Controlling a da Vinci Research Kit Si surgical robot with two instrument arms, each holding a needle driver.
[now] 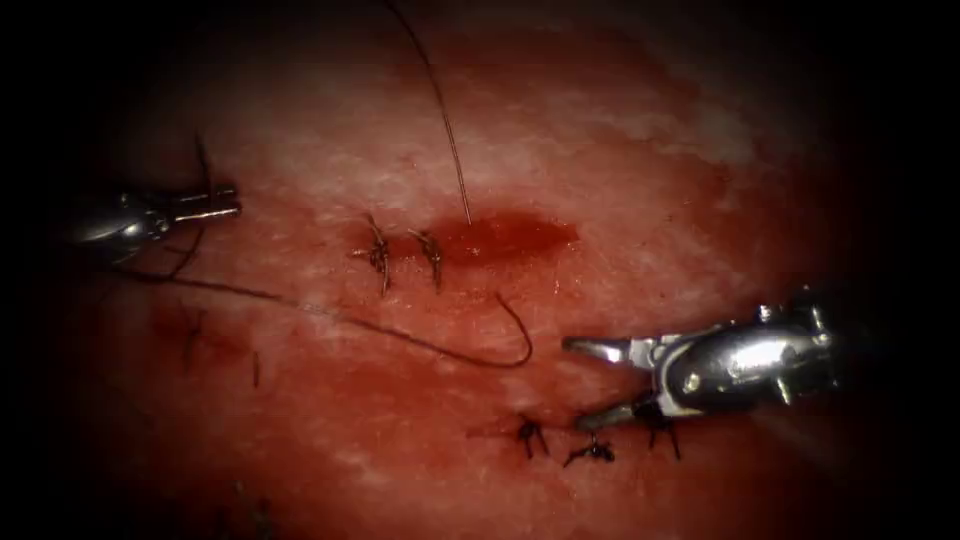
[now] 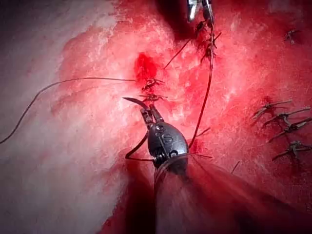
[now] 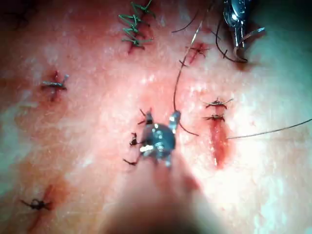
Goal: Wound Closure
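Needle [image 1: 202, 165] clamped about mid-curve in closed left tool [image 1: 232, 207], off tissue [image 1: 700, 200], left of cut [image 1: 500, 235]. Right tool [image 1: 578, 383] gaping, empty, beside thread [image 1: 330, 315]. Probably between stitches; loose thread to manage next.

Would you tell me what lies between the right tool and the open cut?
In the endoscope view the curled thread end lies free on the tissue between the open right tool and the cut, the rest trailing left.

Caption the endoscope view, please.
Thread end lies free on tissue below the cut; right claw open, empty; left claw holds needle.
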